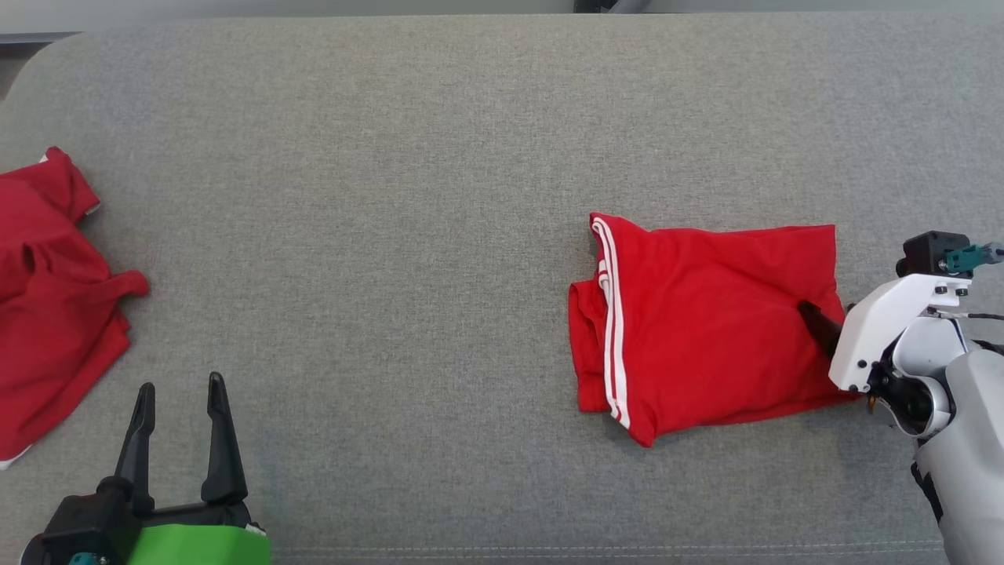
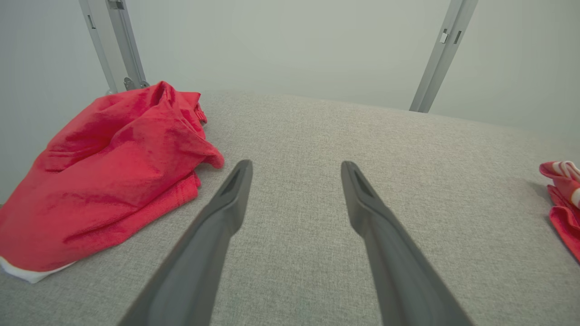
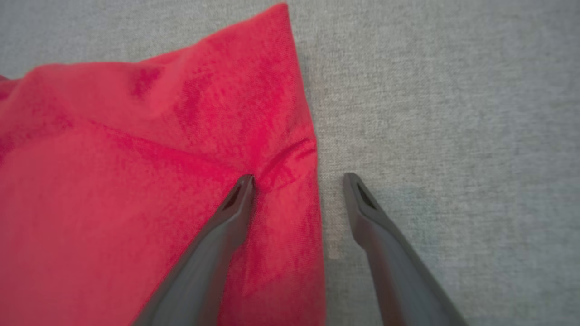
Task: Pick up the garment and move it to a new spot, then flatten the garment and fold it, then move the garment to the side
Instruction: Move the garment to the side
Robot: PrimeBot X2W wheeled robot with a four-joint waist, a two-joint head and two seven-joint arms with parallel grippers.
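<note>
While I watch from the head camera, the folded red garment [image 1: 706,314] lies flat at the right middle of the frame on the grey fabric-covered desk [image 1: 392,235]. White stripes [image 1: 613,314] run down the garment's left side, and a smaller flap sticks out past them toward the frame's left.

My right end effector [image 3: 298,179] comes in from the right edge of that frame and sits at the garment's right border. Through its own wrist camera I see its two fingers spread apart and clamped on nothing. The finger on the left of that frame rests its tip on the red cloth, where a small crease shows. The finger on the right stands over bare grey fabric, just beyond the cloth's edge.

My left end effector [image 1: 180,384] sits at the lower left of the head frame, fingers pointing up the frame, also spread apart with nothing between them and only grey desk beneath.

A second, crumpled red garment [image 1: 47,314] lies at the left edge, well apart from the folded one. In the left wrist frame it is heaped at the left, with two metal posts [image 2: 442,54] rising behind the desk.
</note>
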